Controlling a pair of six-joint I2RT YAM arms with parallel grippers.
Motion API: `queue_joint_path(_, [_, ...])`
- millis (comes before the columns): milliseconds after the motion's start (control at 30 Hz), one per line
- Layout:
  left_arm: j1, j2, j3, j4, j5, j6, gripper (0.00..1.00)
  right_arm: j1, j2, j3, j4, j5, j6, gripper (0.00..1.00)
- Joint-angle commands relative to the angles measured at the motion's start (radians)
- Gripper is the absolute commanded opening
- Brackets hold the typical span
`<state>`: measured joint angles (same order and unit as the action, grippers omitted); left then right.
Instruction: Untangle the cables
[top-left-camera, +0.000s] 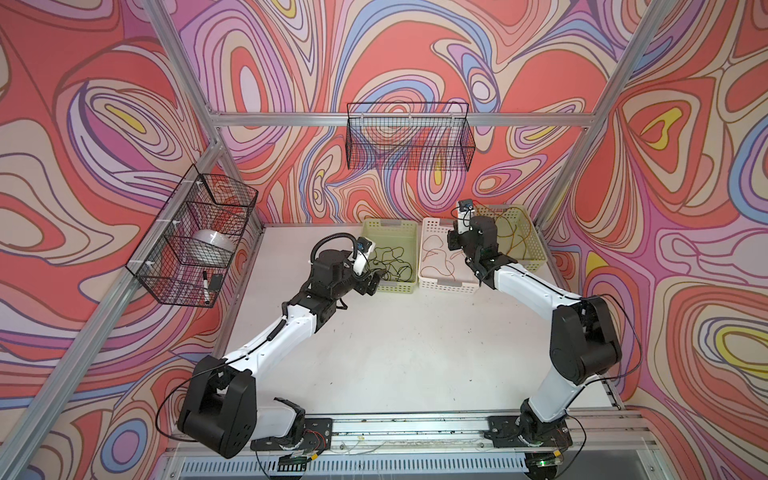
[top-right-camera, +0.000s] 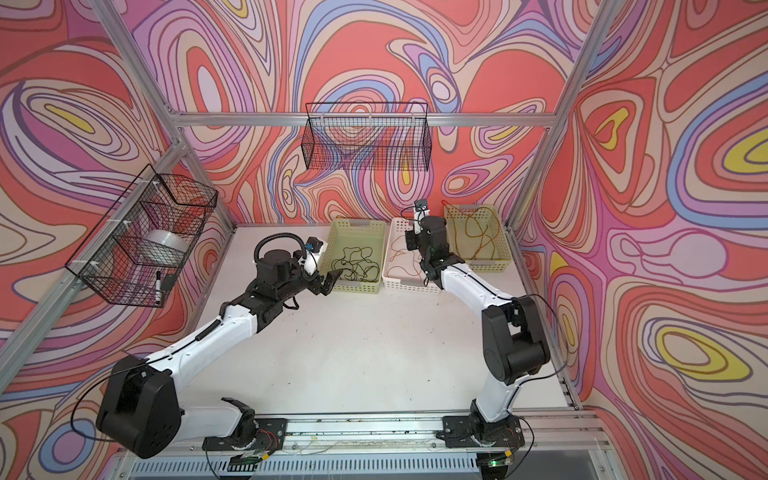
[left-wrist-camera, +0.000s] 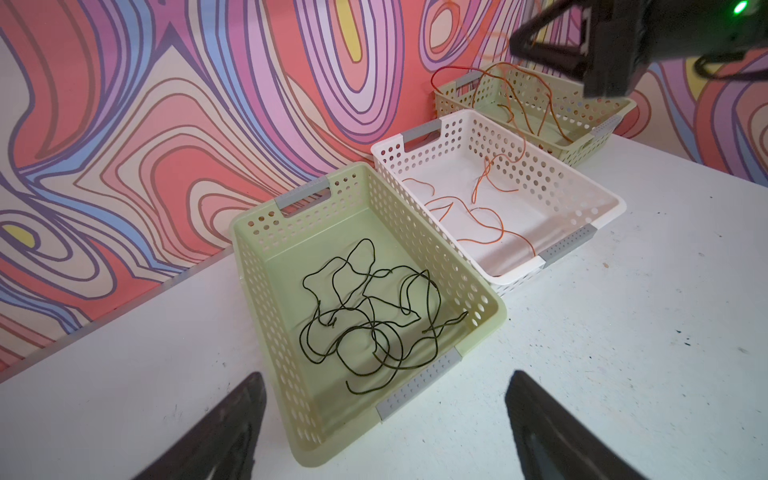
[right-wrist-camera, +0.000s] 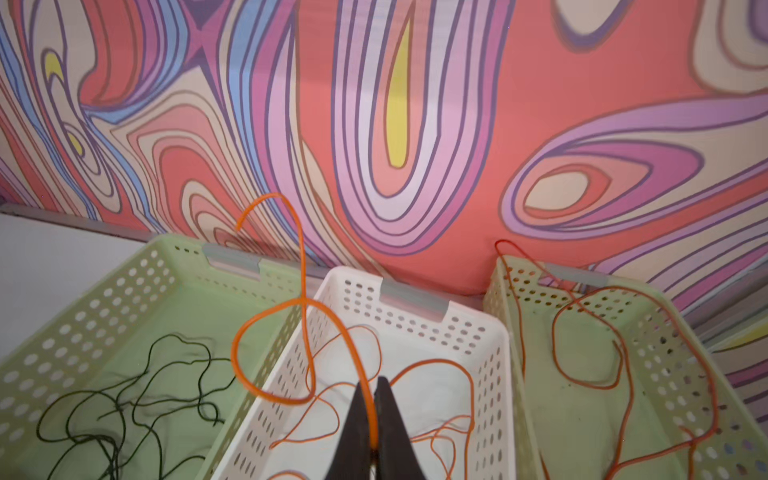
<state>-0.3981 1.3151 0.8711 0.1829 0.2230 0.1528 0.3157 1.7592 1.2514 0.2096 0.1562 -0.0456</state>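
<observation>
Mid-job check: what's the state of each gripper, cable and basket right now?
left gripper, jaws open, empty, by the left green basket.
right gripper, jaws shut on the orange cable, above the white basket.
orange cable, partly lifted, rest lying in white basket.
dark green cable, tangled heap in left green basket.
brown cable, loose loops in right green basket, one loop over the rim.

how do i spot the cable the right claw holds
Along the patterned back wall, find the white perforated plastic basket, middle of three. Above it the right claw pinches a thin orange cable, the only one gripped; the rest lie loose in their baskets.
</observation>
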Motion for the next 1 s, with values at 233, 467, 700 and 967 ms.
queue_joint_path(233, [0.001, -0.091, -0.087, -0.064, -0.088, -0.013, 0.92, 0.006, 0.068, -0.084, -0.013, -0.020, 0.131, 0.00])
queue_joint_path(467, [0.031, -0.143, -0.140, -0.051, -0.158, -0.060, 0.96, 0.006, -0.029, -0.175, -0.047, -0.053, 0.140, 0.58])
queue_joint_path(700, [0.182, -0.234, -0.262, 0.015, -0.204, -0.173, 1.00, 0.005, -0.315, -0.372, -0.107, 0.067, 0.165, 0.98])
queue_joint_path(967, [0.286, -0.230, -0.471, 0.187, -0.274, -0.213, 1.00, -0.041, -0.628, -0.710, -0.015, 0.234, 0.143, 0.99])
